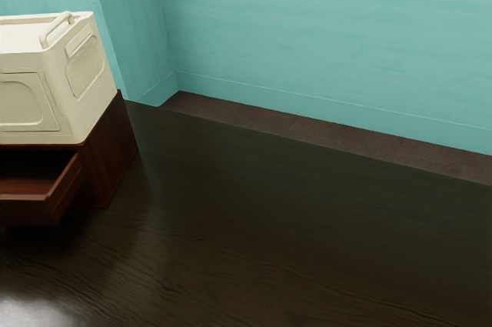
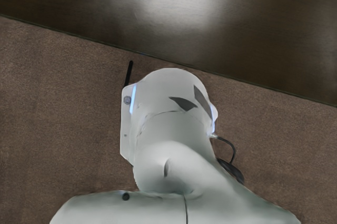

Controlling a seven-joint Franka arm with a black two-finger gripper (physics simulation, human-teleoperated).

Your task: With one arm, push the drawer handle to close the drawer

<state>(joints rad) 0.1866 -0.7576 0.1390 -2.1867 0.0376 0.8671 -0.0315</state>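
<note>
Teal wall (image 1: 323, 42) rose behind dark wooden surface (image 1: 277, 219); drawer (image 1: 27, 210) jutted from cabinet (image 1: 110, 158), bearing from claw unclear. Couldn't tell claw's opening or hold.

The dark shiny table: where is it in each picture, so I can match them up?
Exterior view: the table spreads across the lower part, beside the open drawer.
Wrist view: it lies past a long straight edge from the white robot body.
Shared landmark: the brown carpet-like surface along the table's straight edge.
</note>
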